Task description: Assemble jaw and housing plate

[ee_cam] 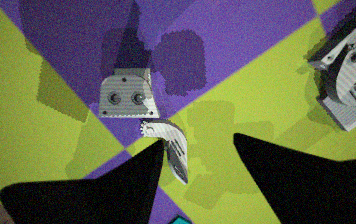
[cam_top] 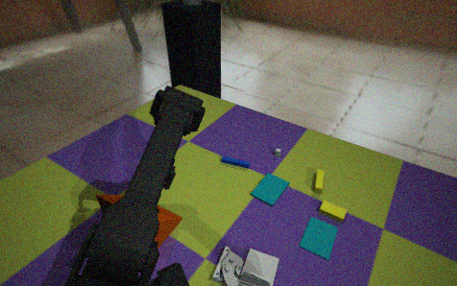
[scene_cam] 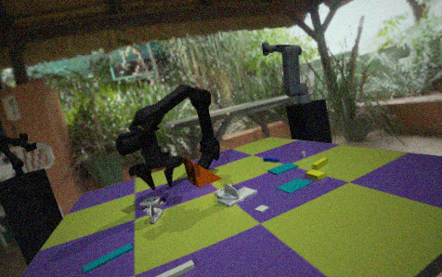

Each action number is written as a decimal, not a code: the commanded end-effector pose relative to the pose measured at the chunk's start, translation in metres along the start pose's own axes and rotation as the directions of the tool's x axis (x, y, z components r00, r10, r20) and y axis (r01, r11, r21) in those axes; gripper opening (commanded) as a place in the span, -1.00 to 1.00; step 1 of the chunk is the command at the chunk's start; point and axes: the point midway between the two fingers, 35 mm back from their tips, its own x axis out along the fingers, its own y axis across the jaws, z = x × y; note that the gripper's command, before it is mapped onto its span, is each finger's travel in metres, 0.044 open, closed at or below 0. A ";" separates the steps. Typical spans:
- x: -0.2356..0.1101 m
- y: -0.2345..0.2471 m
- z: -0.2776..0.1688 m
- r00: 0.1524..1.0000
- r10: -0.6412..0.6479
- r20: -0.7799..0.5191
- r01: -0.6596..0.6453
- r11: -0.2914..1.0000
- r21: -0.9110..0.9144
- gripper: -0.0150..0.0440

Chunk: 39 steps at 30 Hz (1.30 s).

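The black two-fingered claw hangs released above the checkered purple-and-green counter. Near it lies the loose grey toothed, curved jaw, just beside the pale grey housing plate with two round holes; both are down on the counter

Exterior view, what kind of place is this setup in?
Probably a covered garden patio: dense greenery beyond a wooden railing, a thatched-looking roof overhead, and a low orange wall.
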 end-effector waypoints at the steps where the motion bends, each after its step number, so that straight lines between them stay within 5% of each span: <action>1: 0.000 0.000 0.000 1.000 -0.001 -0.002 0.001 1.000 0.002 0.84; 3: 0.000 0.000 0.000 1.000 -0.001 -0.002 0.001 1.000 0.002 1.00; 31: 0.000 0.000 0.000 1.000 -0.001 -0.002 0.001 1.000 0.002 1.00; 39: -0.007 -0.001 0.000 1.000 0.006 -0.001 -0.006 1.000 -0.006 0.29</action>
